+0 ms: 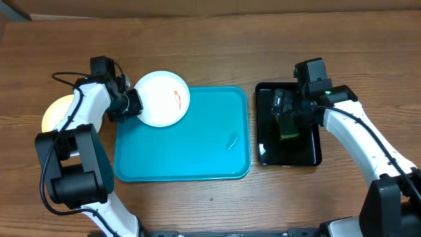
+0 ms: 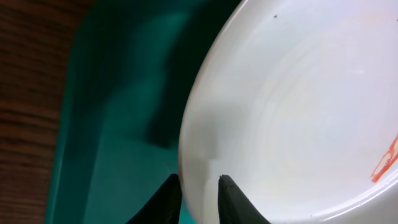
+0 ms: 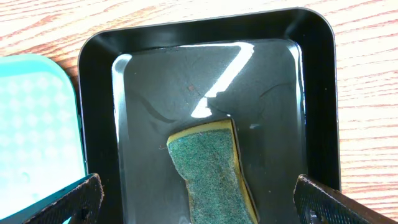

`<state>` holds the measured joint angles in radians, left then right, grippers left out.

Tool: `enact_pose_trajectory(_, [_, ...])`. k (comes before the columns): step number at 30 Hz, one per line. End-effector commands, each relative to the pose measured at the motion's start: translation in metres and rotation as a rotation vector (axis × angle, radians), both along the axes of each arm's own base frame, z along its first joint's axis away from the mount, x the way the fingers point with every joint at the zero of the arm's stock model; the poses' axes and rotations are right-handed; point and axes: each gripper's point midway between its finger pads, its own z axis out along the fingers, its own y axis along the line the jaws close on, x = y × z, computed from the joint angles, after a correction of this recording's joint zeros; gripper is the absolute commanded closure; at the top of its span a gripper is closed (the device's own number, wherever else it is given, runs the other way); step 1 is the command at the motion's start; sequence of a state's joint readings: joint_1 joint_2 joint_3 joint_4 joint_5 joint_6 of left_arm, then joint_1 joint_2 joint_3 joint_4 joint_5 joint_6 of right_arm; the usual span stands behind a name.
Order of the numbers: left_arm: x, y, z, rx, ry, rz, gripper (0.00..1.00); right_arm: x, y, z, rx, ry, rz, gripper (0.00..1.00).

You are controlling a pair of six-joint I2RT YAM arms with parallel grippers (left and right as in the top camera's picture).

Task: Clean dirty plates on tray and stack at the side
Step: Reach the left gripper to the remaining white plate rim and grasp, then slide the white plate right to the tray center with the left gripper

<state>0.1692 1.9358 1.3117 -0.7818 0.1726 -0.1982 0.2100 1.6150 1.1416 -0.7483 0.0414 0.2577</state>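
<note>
On my worktop (image 1: 210,39) the turquoise tray (image 1: 191,151) is my reference, and the black tray (image 1: 309,155) lies just right of it. My left hand (image 2: 198,199) pinches the rim of a white plate (image 1: 161,99), orange-smeared, over the turquoise tray's far-left corner. A pale yellow plate (image 1: 52,108) lies left of the turquoise tray, partly hidden. My right hand (image 3: 202,202) hangs spread wide over the sponge (image 3: 211,174) in the black tray.

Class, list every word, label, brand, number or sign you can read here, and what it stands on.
None: no readable text on the white plate, turquoise tray, black tray or sponge. The plate's orange marks are smears, not writing.
</note>
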Motion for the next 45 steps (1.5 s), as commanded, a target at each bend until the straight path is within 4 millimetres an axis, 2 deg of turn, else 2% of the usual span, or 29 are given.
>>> enact_pose_trajectory(1, [-0.002,-0.010,0.004,-0.007,0.012,-0.042,0.80,0.004,-0.001,0.006,-0.001,-0.021,-0.004,0.00])
enact_pose_trajectory(9, [-0.023,-0.046,-0.007,-0.014,0.092,-0.132,0.79,0.004,-0.001,0.006,-0.002,-0.021,-0.005,0.00])
enact_pose_trajectory(15, [-0.041,-0.079,-0.008,-0.010,0.153,-0.224,0.87,0.004,-0.001,0.006,-0.001,-0.021,-0.004,0.00])
enact_pose_trajectory(19, [-0.050,-0.088,-0.007,0.048,0.182,-0.264,0.86,0.004,-0.001,0.006,-0.001,-0.021,-0.004,0.00])
enact_pose_trajectory(23, [-0.051,-0.093,0.008,0.069,0.161,-0.247,0.79,0.004,-0.001,0.006,-0.001,-0.021,-0.004,0.00])
enact_pose_trajectory(28, [-0.038,-0.096,0.022,0.059,0.081,-0.216,0.70,0.004,-0.001,0.006,-0.001,-0.021,-0.004,0.00])
enact_pose_trajectory(32, [-0.043,-0.102,0.013,0.054,0.098,-0.223,0.69,0.004,-0.001,0.006,-0.002,-0.021,-0.005,0.00])
enact_pose_trajectory(37, [-0.056,-0.114,-0.013,0.059,0.120,-0.242,0.70,0.004,-0.001,0.006,-0.001,-0.021,-0.004,0.00])
enact_pose_trajectory(41, [-0.066,-0.116,-0.024,0.067,0.142,-0.215,0.80,0.004,-0.001,0.006,-0.001,-0.021,-0.004,0.00])
enact_pose_trajectory(45, [-0.062,-0.106,-0.025,0.116,0.135,-0.149,0.96,0.004,-0.001,0.006,-0.001,-0.021,-0.004,0.00])
